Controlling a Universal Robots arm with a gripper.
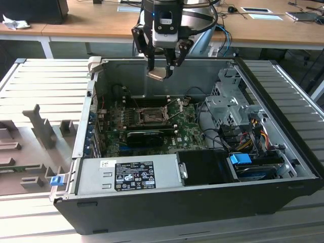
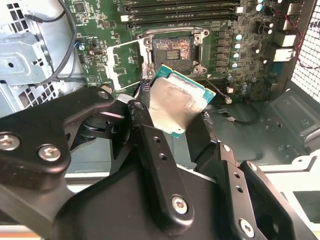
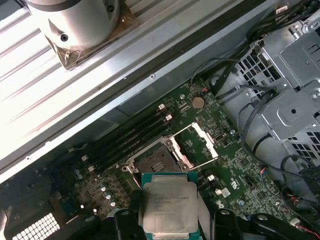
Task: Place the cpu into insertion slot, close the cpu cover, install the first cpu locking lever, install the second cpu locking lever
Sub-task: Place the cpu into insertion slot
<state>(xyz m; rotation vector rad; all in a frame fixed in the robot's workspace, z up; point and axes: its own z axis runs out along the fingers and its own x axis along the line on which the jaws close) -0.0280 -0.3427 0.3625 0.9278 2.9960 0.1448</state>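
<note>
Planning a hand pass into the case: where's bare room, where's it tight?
Free: the insertion slot, open and bare between the memory slots and the graphics card; the ribbed table at the exterior view's right of the case. Tight: cables and drive cage beside the motherboard. The tool holds the cpu over the case.

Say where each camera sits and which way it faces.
Exterior view: off the arm, looking down into the open black computer case; black gripper shows, holding the pale silver square cpu.
First wrist view: on the wrist, facing the silver-rimmed square insertion slot; fingers show.
Second wrist view: likewise, behind the fingers.
Both wrist views share cpu and slot.
</note>
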